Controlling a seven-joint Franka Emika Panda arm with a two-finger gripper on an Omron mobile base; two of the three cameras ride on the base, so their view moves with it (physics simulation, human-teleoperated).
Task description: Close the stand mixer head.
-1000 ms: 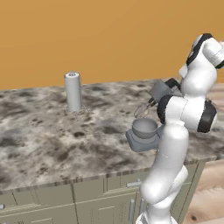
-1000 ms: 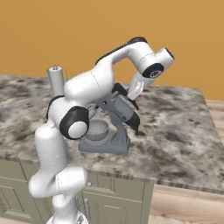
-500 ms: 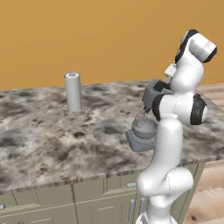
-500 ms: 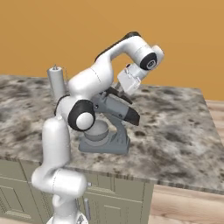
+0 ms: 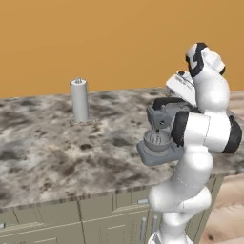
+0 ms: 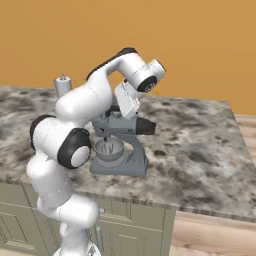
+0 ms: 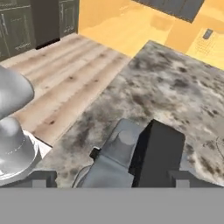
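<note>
The small grey stand mixer [image 6: 120, 164] stands on the marble counter near its front edge. Its blue-grey head [image 6: 121, 125] lies level over the round bowl [image 6: 109, 149], and the thin whisk [image 6: 105, 144] dips into the bowl. My gripper [image 6: 125, 111] sits right on top of the head, pointing down at it. In the hand view the head [image 7: 117, 152] and its dark rear block [image 7: 158, 151] fill the space between my open fingertips [image 7: 44, 177]. From the left base view my arm hides much of the head [image 5: 163, 113], with the bowl [image 5: 157, 139] below it and my gripper [image 5: 177, 93] above.
A tall pale-grey cylinder roll [image 5: 79, 100] stands at the back of the counter [image 5: 57, 152], far left of the mixer; its top shows behind my arm [image 6: 62, 85]. The counter's right end [image 6: 220, 165] drops to a wooden floor [image 7: 65, 83]. Cabinets run below the front edge.
The mixer head has swung down from tilted up to level over the bowl. My hand has come down and in with it, staying on its top.
</note>
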